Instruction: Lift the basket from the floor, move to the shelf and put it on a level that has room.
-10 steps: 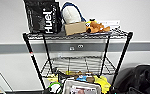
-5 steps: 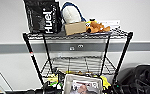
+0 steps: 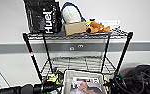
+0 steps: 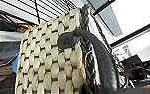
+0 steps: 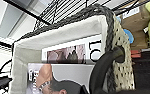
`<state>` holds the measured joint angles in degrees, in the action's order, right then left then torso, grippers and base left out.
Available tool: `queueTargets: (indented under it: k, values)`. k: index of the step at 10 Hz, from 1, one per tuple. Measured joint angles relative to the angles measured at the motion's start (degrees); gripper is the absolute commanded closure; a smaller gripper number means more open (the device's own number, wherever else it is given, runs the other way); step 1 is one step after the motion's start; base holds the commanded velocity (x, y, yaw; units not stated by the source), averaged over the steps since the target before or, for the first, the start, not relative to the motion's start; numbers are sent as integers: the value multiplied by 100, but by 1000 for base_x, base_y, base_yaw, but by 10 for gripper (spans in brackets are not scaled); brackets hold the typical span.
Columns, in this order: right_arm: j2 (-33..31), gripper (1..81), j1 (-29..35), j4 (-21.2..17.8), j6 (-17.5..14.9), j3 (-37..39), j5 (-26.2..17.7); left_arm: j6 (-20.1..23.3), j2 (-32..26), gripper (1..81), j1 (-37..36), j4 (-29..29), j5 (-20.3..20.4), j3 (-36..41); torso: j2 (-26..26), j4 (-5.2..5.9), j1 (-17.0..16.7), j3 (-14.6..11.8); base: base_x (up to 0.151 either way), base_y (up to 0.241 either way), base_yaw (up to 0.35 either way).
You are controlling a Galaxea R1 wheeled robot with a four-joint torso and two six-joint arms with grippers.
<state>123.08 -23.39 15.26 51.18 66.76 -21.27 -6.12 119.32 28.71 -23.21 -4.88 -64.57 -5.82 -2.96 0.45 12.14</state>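
The basket (image 3: 84, 82) sits at 6 o'clock in the head view, raised between the 2 arms just in front of the shelf (image 3: 76, 37). Its white lining frames a printed picture (image 3: 84, 85) inside. The left arm (image 3: 28, 88) comes in at 7 o'clock, the right arm (image 3: 133, 82) at 4 o'clock, both meeting the basket's sides. Both claws are clenched on the basket's handles.

The level (image 3: 78, 63) lies bare at the centre, straight behind the basket's far rim. On the top tier at 12 o'clock stand a black bag (image 3: 42, 16) lettered "Huel", a white and blue soft toy (image 3: 71, 13), a cardboard box (image 3: 75, 27) and an orange plush animal (image 3: 97, 27).

The left wrist view has the beige woven side (image 4: 51, 65) with a dark handle (image 4: 96, 57) looping over it.
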Motion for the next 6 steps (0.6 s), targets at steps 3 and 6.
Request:
queueTargets:
  k: [3,6]
  values:
    - [-56,811,592,-7,402,-210,-278,-156,-79,811,-591,-200,-378,118,0,0,0,0,0,0,0]
    - [-105,811,1165,-71,701,-350,-579,-457,-110,811,-1267,-256,-680,195,0,0,0,0,0,0,0]
